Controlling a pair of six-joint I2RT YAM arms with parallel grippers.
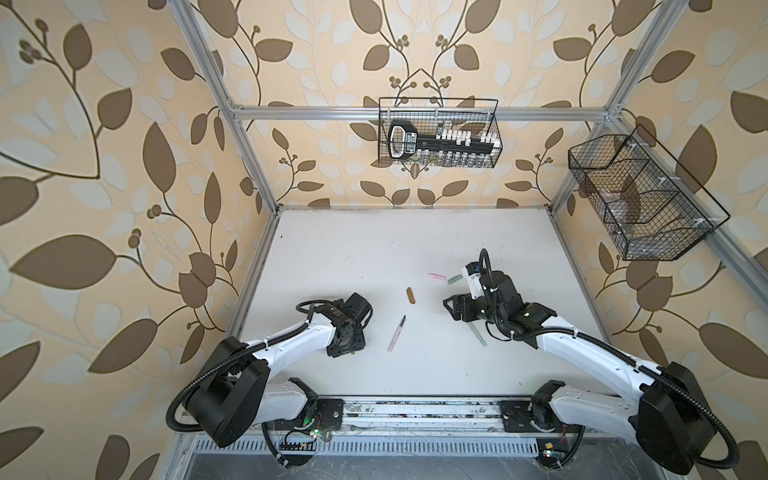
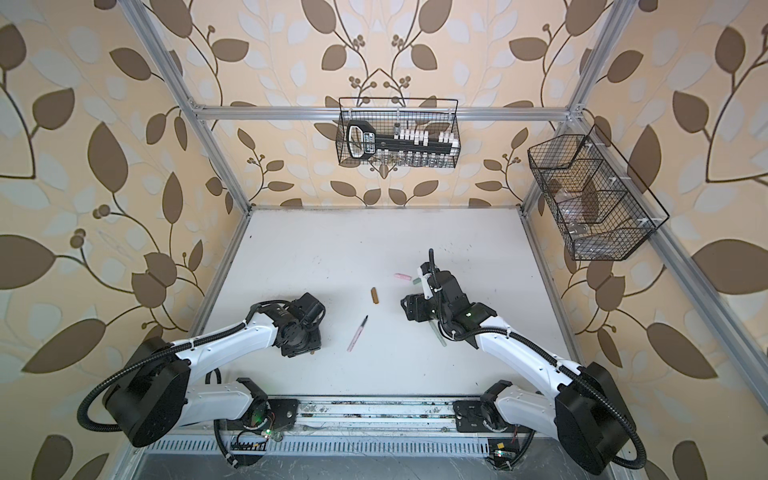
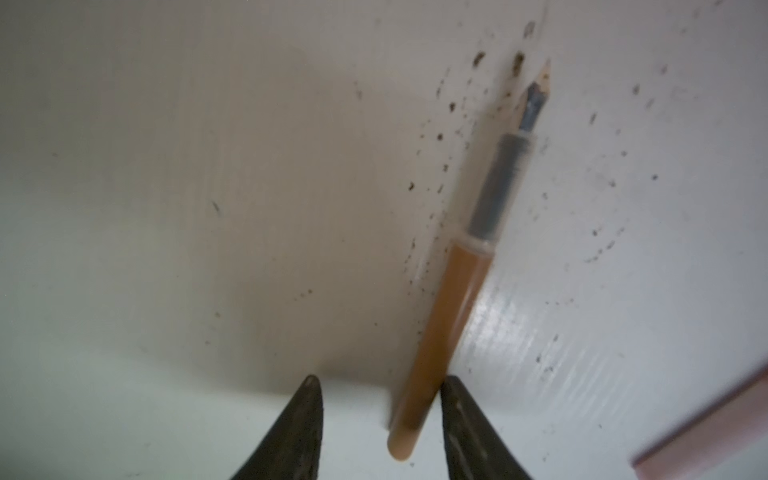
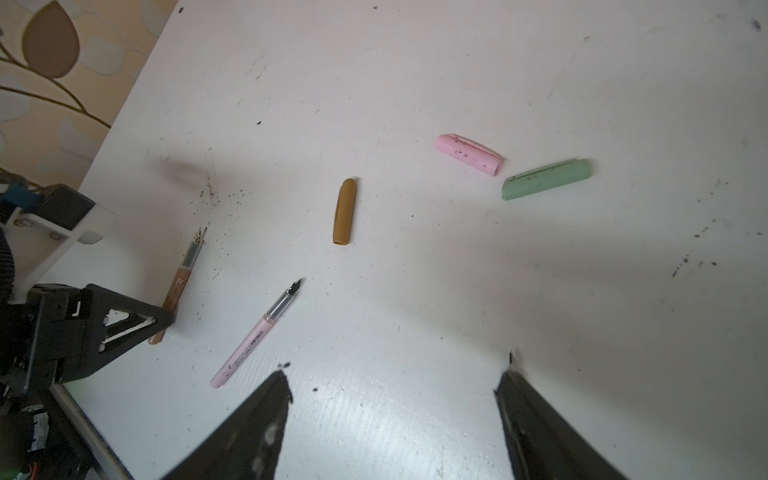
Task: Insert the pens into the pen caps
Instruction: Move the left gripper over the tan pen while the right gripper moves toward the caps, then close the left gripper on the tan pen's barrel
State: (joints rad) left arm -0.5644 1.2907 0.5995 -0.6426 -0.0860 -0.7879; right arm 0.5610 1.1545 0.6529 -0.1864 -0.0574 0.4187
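Observation:
My left gripper [image 3: 380, 380] points down at the table [image 1: 374, 249] with the brown pen [image 3: 453, 291] lying between its fingers. One finger touches the barrel; a gap remains on the other side, so the jaws stand open. In both top views this gripper [image 1: 347, 349] hides that pen. The pink pen [image 1: 397, 333] lies mid-table. Further back lie the brown cap [image 1: 411, 296], the pink cap [image 1: 436, 276] and the green cap [image 1: 454, 279]. My right gripper [image 1: 451, 305] hovers wide open and empty. The green pen [image 1: 478, 336] lies partly under the right arm.
A wire basket [image 1: 438, 133] with a black tool hangs on the back rail, and another wire basket [image 1: 640, 199] hangs on the right frame. Aluminium posts border the table. Dark ink specks dot the surface around the brown pen.

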